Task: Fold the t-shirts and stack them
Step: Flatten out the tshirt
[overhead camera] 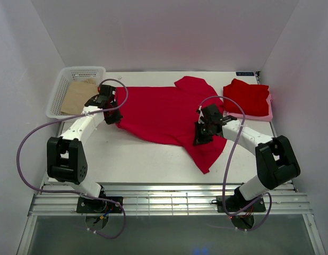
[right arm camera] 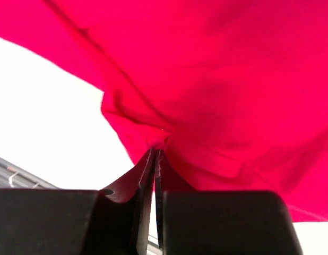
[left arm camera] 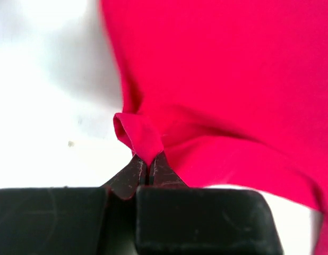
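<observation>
A bright red t-shirt (overhead camera: 164, 114) lies spread across the middle of the white table, one part trailing toward the front right. My left gripper (overhead camera: 112, 118) is shut on the shirt's left edge; the left wrist view shows a pinch of red cloth (left arm camera: 140, 139) between the fingertips. My right gripper (overhead camera: 200, 139) is shut on the shirt's right side; the right wrist view shows red cloth (right arm camera: 158, 139) bunched at the tips. A second red t-shirt (overhead camera: 247, 97) lies folded at the back right.
A white mesh basket (overhead camera: 62, 87) at the back left holds a tan brown sheet (overhead camera: 78, 96). A pale pink piece (overhead camera: 259, 115) lies under the folded shirt. White walls close in the table on three sides. A ridged metal rail (overhead camera: 164, 202) runs along the near edge.
</observation>
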You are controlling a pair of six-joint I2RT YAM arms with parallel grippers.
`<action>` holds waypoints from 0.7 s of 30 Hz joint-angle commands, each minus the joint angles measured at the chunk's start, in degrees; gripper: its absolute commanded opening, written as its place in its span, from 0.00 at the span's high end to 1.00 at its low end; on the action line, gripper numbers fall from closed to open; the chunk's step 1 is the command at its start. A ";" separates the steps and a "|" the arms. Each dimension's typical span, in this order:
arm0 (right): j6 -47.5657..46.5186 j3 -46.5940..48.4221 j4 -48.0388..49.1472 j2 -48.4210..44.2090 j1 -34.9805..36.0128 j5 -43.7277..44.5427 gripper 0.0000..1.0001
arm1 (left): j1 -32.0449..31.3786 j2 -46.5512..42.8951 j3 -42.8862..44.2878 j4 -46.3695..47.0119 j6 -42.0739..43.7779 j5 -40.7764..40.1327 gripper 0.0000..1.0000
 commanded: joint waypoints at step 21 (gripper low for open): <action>1.54 -11.11 -5.50 -10.55 15.42 -4.22 0.92 | -0.72 -6.86 -10.34 -15.25 -2.30 -6.02 0.32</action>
